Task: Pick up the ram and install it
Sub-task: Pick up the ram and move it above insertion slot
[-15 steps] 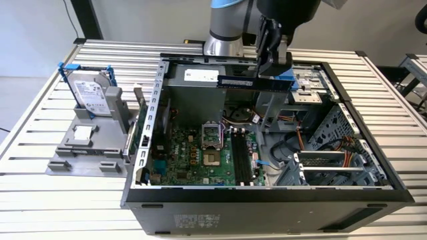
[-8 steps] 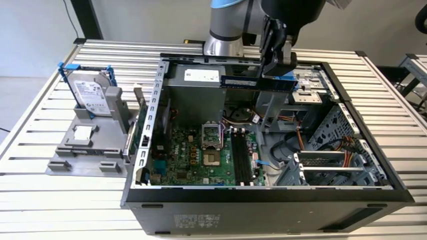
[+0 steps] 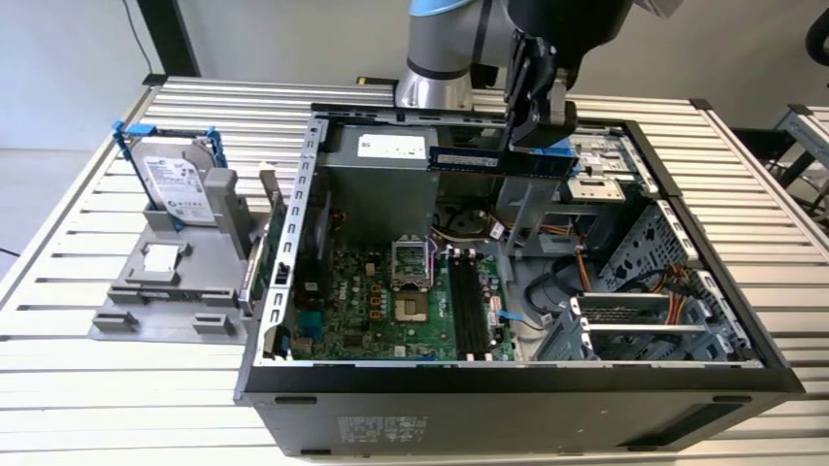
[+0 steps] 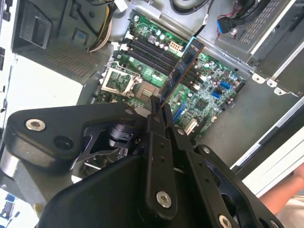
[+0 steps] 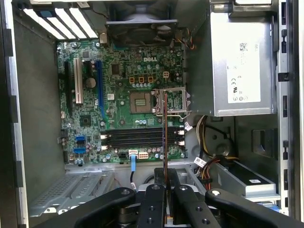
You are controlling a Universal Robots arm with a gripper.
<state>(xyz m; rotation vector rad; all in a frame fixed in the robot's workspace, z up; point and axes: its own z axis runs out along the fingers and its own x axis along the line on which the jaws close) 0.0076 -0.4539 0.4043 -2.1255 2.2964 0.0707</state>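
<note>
The ram (image 3: 467,158) is a long dark stick with a blue tint, held level above the open computer case (image 3: 518,379). My gripper (image 3: 541,146) is shut on it near its middle. In both wrist views the ram (image 4: 183,66) (image 5: 165,128) shows, edge-on in the first and with its chips at a slant in the second, running out from between my black fingers (image 4: 156,124) (image 5: 156,190) over the green motherboard (image 5: 118,85). The black memory slots (image 5: 142,137) (image 4: 159,51) (image 3: 473,306) lie well below the stick, which touches nothing else.
A silver hard drive in a blue frame (image 3: 175,180) stands on a grey fixture (image 3: 162,291) at the exterior view's left. Inside the case are the power supply (image 5: 237,61), CPU socket (image 5: 142,102), cables (image 5: 209,166) and a drive cage (image 3: 635,325). A hand (image 4: 285,199) shows outside the case.
</note>
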